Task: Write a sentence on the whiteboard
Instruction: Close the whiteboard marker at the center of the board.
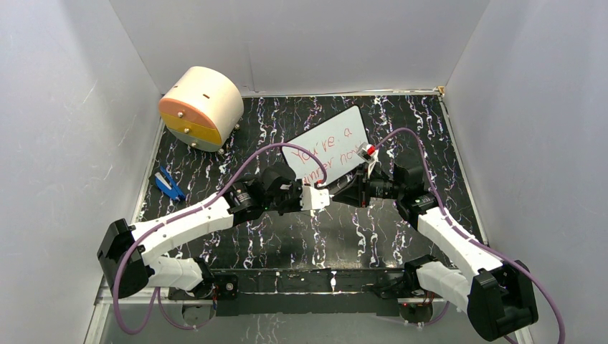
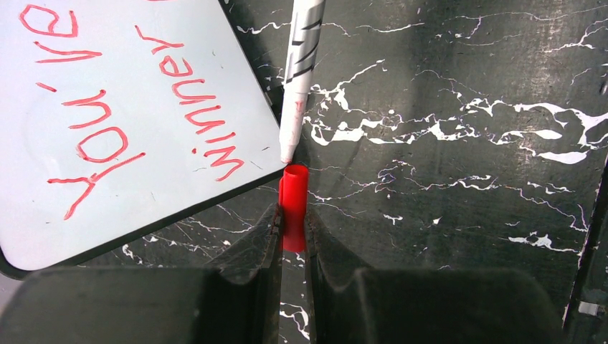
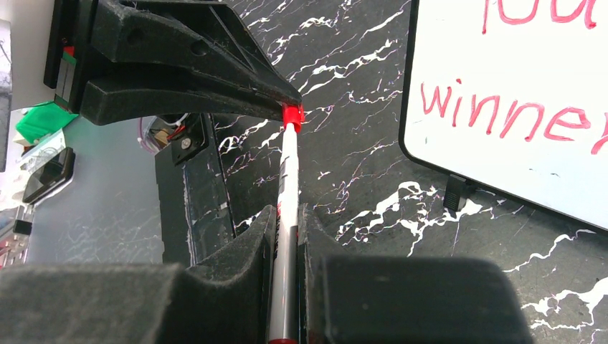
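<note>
Capping stage, seen from above and from both wrists. The left gripper (image 2: 292,215) was clamped on a red cap (image 2: 293,204), its open mouth facing away from the fingers. The right gripper (image 3: 285,215) was closed tight on the barrel of a white marker (image 3: 288,168), nib end leading. The two arms reached inward from opposite sides and met over the middle of the black marbled table (image 1: 401,129), so the decisive relation was coaxial: the marker's long axis ran almost straight into the cap's bore, across the table from right gripper to left. In the left wrist view the nib sat at the cap's rim, very slightly to one side of centre. Whether it had entered the mouth could not be told, though in the right wrist view the junction was visible at the left fingertips. Judged from this, the coming move called for a short push along that shared axis, with a small sideways correction first. The whiteboard (image 1: 326,147) stood tilted on the table just beyond the meeting point, its near corner close beside the cap but not touching it. The sentence (image 2: 107,122), red lettering in two slanted lines, appeared complete. A beige drum (image 1: 201,107) stood well apart at the far left corner.
</note>
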Tool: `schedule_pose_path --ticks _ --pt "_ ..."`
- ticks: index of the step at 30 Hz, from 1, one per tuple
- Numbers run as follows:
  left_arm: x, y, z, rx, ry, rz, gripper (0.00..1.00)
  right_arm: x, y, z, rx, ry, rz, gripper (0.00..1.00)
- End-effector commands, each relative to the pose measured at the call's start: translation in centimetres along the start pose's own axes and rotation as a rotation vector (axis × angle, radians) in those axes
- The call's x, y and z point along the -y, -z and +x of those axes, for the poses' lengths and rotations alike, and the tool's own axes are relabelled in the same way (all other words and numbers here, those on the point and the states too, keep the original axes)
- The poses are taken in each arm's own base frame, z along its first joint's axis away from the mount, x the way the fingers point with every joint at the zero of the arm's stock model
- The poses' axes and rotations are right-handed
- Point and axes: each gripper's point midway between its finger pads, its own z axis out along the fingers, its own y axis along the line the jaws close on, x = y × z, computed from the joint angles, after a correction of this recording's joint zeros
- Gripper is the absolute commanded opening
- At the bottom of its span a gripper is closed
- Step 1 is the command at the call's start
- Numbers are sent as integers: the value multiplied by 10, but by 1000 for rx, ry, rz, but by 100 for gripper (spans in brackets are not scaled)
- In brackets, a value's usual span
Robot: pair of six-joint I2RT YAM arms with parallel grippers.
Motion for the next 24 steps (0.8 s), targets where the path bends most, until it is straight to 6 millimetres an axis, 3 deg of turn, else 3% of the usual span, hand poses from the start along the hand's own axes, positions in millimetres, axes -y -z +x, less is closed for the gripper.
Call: schedule_pose_path --ticks 1,24 --pt "-6 7 -13 33 -12 -19 0 -8 0 -24 42 74 -20 0" --pt "-11 10 -23 66 -12 -32 0 -8 -3 -17 18 54 -45 0"
